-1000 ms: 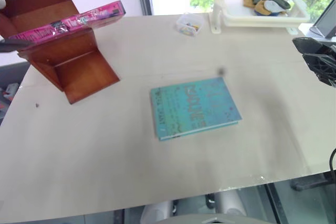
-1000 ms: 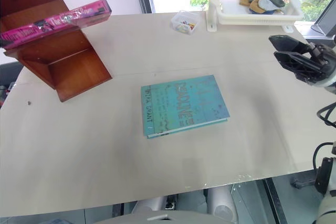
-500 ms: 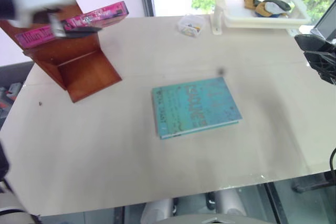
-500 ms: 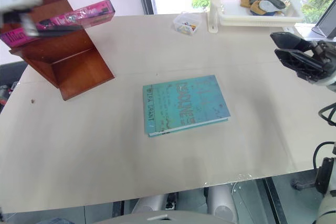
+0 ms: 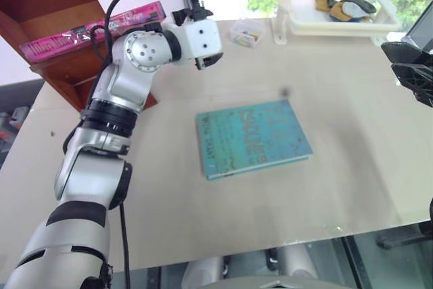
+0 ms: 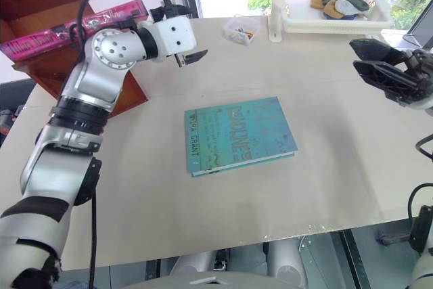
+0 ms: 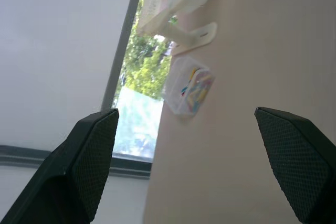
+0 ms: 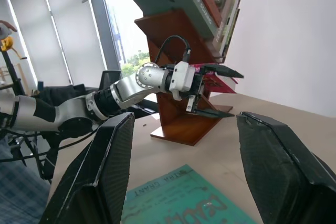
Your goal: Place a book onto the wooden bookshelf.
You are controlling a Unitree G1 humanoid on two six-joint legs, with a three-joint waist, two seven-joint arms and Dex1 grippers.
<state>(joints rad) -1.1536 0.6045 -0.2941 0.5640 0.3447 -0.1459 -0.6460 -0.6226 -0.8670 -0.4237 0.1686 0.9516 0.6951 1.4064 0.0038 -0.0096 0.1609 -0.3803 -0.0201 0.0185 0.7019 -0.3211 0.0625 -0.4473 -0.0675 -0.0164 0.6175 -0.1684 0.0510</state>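
The book (image 5: 95,26) is a thick, bright pink paperback with dark lettering along its spine and small dark marks on its cover. It lies flat on a ledge of the bookshelf (image 5: 51,5), its long side facing out, one end sticking out past the shelf's edge. The bookshelf is made of polished reddish-brown wood, with open compartments and a slanted side. It stands at the far left corner of the desk (image 5: 270,208), its lower compartment opening toward the desk's middle. More books lean in its upper compartments in the right wrist view.
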